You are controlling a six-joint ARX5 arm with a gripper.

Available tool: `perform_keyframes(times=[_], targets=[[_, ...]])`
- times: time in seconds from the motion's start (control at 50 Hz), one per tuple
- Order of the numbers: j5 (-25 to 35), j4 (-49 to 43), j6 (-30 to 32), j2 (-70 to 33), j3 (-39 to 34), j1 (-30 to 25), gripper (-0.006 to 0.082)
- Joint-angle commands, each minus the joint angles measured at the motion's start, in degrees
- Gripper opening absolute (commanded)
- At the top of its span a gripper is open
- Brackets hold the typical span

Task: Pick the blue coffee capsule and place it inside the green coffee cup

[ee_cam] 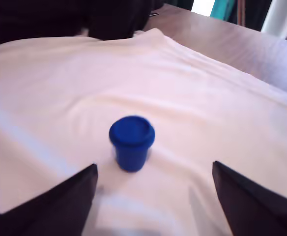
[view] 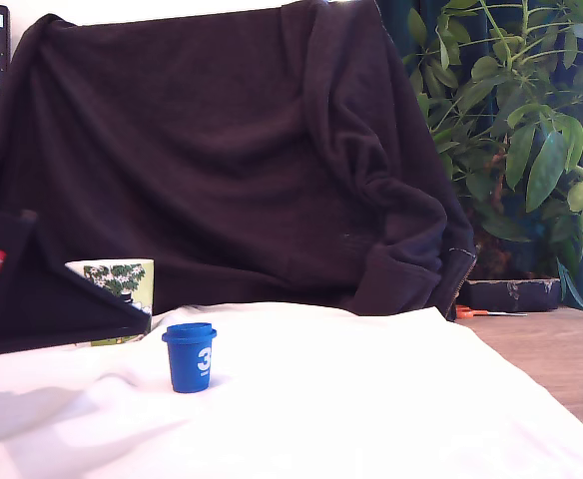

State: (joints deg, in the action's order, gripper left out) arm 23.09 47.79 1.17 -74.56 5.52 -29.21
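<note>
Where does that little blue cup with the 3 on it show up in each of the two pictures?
Exterior view: the blue coffee capsule stands upright on the white cloth, at the exterior view's left of centre, in front of the green coffee cup.
Wrist view: the capsule stands mid-picture, ahead of the open pincer.
Shared landmark: the white cloth.

My exterior camera sits low at counter height, facing the dark draped cloth (view: pixel 222 150). My wrist camera looks down close. Both share the blue coffee capsule (view: pixel 190 357) (ee_cam: pixel 131 142).
</note>
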Motion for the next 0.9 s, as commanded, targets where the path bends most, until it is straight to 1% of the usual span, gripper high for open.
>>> perform_keyframes(times=[0.0,0.1,0.22,0.42,0.54,0.7,0.76,0.88], targets=[[0.8,0.7,0.9,-2.2,1.7,0.1,0.0683],[1.6,0.7,2.4,-5.7,3.5,0.4,0.0682],[3.5,0.7,2.4,-9.9,5.9,1.1,0.0682],[4.5,0.7,4.0,-15.1,9.4,1.6,0.0682],[6.8,0.3,4.9,-17.9,11.6,1.6,0.0682],[6.9,-0.2,4.9,-21.1,13.9,1.6,0.0676],[6.9,-0.1,4.9,-21.9,14.4,1.6,0.0646],[6.9,-0.2,4.9,-23.5,15.6,1.6,0.0534]])
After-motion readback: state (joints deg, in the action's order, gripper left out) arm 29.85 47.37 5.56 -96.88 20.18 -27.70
